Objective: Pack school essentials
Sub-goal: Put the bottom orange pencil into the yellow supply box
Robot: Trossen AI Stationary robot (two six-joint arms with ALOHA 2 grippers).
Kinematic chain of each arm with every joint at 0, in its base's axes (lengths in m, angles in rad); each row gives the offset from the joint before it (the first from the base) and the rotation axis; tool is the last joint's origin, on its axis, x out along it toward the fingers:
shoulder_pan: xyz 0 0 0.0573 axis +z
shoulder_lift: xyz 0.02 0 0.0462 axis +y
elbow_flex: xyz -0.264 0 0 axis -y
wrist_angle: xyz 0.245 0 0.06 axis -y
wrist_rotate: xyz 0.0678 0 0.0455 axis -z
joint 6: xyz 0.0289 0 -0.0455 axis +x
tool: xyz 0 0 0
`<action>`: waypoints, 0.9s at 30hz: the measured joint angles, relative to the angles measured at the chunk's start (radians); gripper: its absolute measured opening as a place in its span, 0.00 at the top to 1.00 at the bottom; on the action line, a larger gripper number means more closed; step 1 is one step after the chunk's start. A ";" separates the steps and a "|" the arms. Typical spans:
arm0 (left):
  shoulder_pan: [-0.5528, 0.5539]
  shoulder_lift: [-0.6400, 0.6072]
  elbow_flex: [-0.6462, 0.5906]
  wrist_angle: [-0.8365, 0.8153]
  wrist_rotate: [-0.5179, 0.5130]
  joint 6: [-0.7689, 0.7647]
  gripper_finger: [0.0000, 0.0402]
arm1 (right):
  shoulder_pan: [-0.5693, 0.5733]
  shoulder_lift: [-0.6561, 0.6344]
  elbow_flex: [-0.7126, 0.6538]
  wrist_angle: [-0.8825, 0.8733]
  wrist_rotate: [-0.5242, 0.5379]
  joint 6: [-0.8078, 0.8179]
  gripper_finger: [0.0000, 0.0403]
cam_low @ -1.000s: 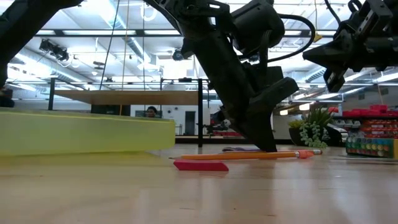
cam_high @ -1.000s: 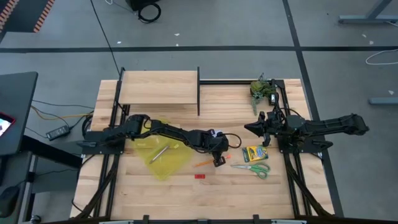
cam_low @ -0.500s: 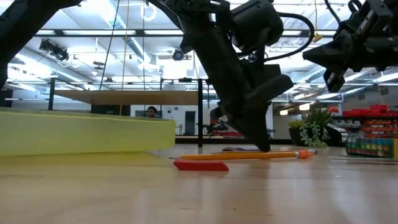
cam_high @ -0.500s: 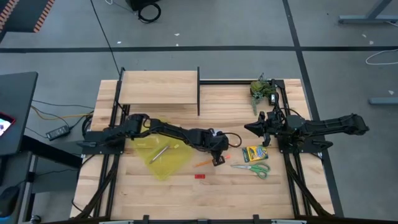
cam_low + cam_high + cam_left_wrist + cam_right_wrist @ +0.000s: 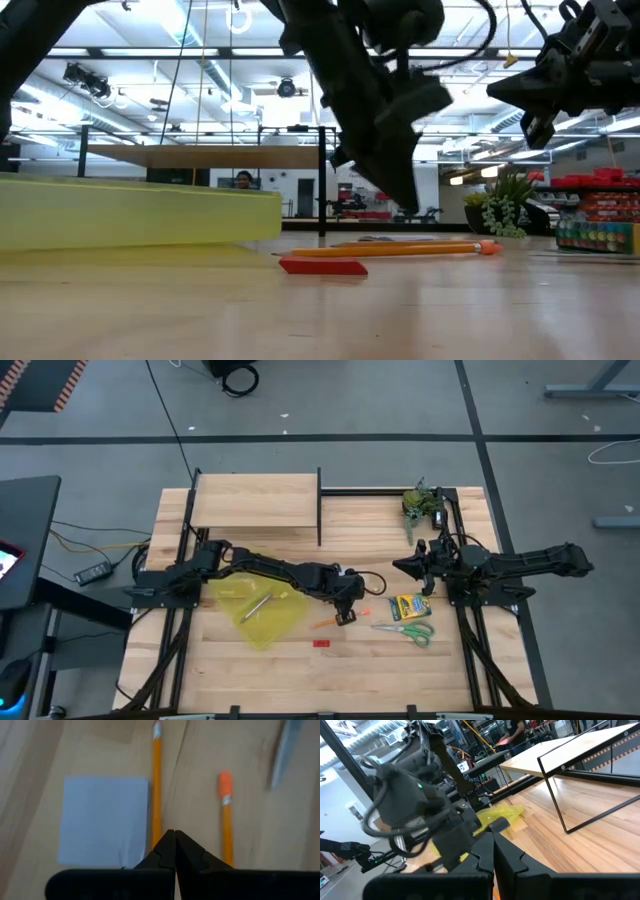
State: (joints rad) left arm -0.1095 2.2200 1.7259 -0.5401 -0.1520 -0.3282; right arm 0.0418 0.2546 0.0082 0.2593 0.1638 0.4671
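**A:** Ok, so the left gripper [image 5: 346, 618] is hanging over the middle of the table, clear of the wood in the low view, with its fingers pressed tip to tip and nothing between them. The wrist cam makes that pretty obvious. What's it even going for?

**B:** My guess is one of the pencils. Looking past its fingers you get the orange pencil [image 5: 156, 785] lying right along the edge of the pale blue note pad [image 5: 103, 820], and a second orange pencil [image 5: 226, 815] a little apart on the other side. Closed tips sit between the two, nearer the one by the pad.

**A:** So it needs to spread the fingers before it drops, right?

**B:** Yeah, and I'd straddle the shaft crosswise, mid-length, so it doesn't seesaw. The one touching the pad is awkward: a finger could land on the paper. The free-lying pencil looks easier to me.

**A:** And the rest?

**B:** Crayon box [image 5: 407, 606] and green-handled scissors [image 5: 406, 630] are off toward the right gripper [image 5: 403, 567], which waits above the table with its fingers closed and empty too. Red eraser [image 5: 320, 643] is near the front edge, and the yellow pouch [image 5: 262, 607] sits left of the working claw.
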 joint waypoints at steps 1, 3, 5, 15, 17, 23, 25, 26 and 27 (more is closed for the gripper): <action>-0.001 -0.008 0.000 -0.008 0.000 0.001 0.99 | 0.000 0.000 0.000 -0.002 0.000 0.000 0.98; -0.002 -0.022 0.000 -0.026 0.000 0.006 0.99 | 0.000 0.001 0.000 -0.004 0.000 0.000 0.98; -0.006 -0.041 0.000 -0.050 -0.001 0.012 0.99 | 0.000 0.001 0.000 -0.008 0.000 0.000 0.98; -0.008 -0.130 0.000 -0.120 -0.012 0.009 0.99 | 0.000 0.002 0.000 -0.024 0.000 0.000 0.98; -0.012 -0.143 0.000 -0.146 -0.012 0.003 0.99 | 0.000 0.002 0.000 -0.026 0.000 0.000 0.98; -0.029 -0.190 0.001 -0.209 -0.022 -0.001 0.99 | 0.000 0.002 0.000 -0.026 0.000 0.000 0.98; -0.034 -0.194 0.002 -0.189 -0.029 0.024 0.99 | 0.000 0.002 0.000 -0.026 0.000 0.000 0.98; -0.036 -0.192 0.002 -0.199 -0.027 0.032 0.98 | 0.000 0.002 0.000 -0.027 0.000 0.000 0.98; -0.036 -0.185 0.001 -0.193 -0.027 0.045 0.97 | 0.000 0.002 0.000 -0.031 0.000 0.000 0.98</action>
State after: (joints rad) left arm -0.1452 2.0353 1.7271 -0.7331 -0.1791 -0.2833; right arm 0.0414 0.2562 0.0082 0.2288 0.1638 0.4671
